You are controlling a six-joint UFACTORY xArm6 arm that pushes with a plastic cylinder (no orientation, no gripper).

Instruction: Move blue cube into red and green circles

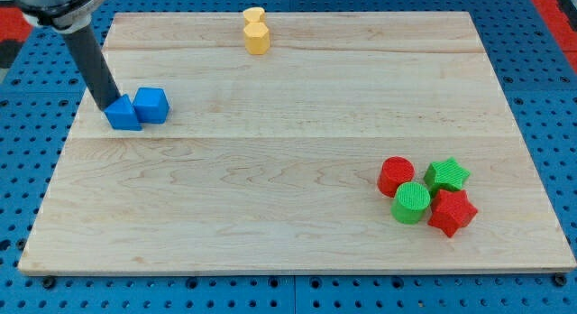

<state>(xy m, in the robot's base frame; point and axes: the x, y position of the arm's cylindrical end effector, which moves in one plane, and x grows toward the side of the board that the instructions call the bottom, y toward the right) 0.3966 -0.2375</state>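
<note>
A blue cube (151,105) sits at the view's left on the wooden board (288,197), touching a second blue block (122,114), wedge-like in shape, on its left. My tip (107,105) stands at the top left edge of that second blue block, touching it or nearly so, left of the cube. A red cylinder (395,176) and a green cylinder (412,202) stand together at the view's lower right, far from the cube.
A green star (447,175) and a red star (452,212) sit right beside the two cylinders. Two yellow blocks (256,31) stand at the view's top centre. The board lies on a blue perforated base (27,106).
</note>
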